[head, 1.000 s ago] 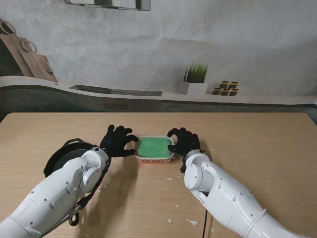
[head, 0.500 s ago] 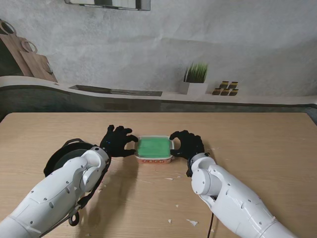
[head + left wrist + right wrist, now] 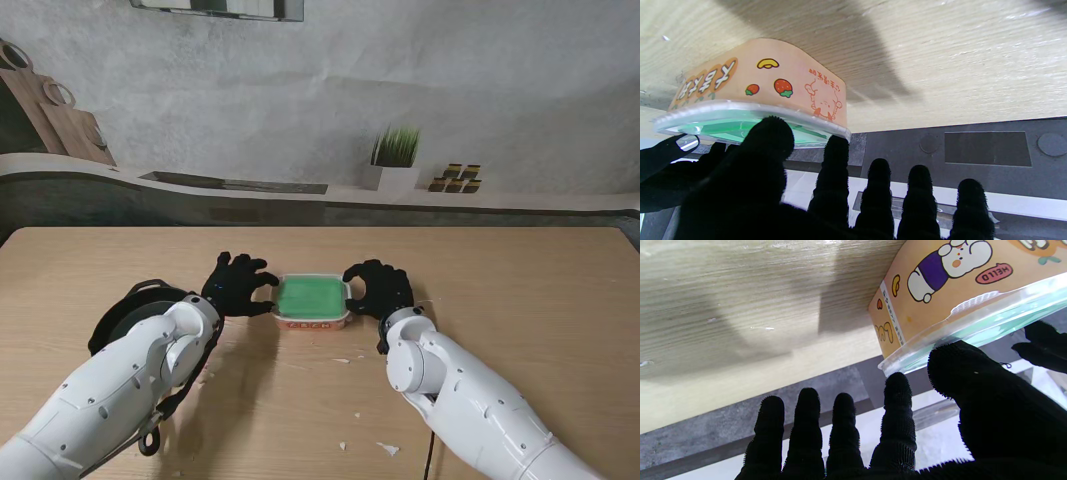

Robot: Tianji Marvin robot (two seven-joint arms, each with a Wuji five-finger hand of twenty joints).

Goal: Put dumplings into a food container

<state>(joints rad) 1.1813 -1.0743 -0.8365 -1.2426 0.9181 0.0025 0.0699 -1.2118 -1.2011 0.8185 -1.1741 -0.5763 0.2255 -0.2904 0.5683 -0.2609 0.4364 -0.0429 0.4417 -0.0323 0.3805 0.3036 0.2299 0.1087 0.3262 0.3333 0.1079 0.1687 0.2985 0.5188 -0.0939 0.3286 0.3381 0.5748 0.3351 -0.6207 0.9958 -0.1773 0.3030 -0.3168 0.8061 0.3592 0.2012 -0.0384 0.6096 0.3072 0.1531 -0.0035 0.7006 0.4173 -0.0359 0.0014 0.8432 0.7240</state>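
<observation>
While both white arms reach in from the near corners, the wooden table (image 3: pixel 520 270) carries one task object near its middle: a small rectangular food container (image 3: pixel 312 300) with an orange printed wall and a clear lid that shows green. Its cartoon-decorated sides appear close up in both wrist views (image 3: pixel 766 80) (image 3: pixel 950 283). The lid is on, and no dumplings can be made out anywhere.

At the table's left near side, partly hidden behind the left forearm, lies a round black pan (image 3: pixel 125 312).

The left hand (image 3: pixel 238 284), in a black glove, sits just beside the container's left end with its fingers spread; the left wrist view shows the thumb (image 3: pixel 768 140) and index fingertip at the lid's rim, the other fingers apart from it. The right hand (image 3: pixel 376 287) mirrors it at the container's right end, fingers likewise splayed, thumb (image 3: pixel 957 366) close under the lid's edge. Neither hand is closed around the container; whether the fingertips actually touch the rim cannot be told.

Small pale scraps (image 3: pixel 388 449) lie scattered on the near part of the table.

On the far ledge stands a small potted plant (image 3: pixel 393 158).
</observation>
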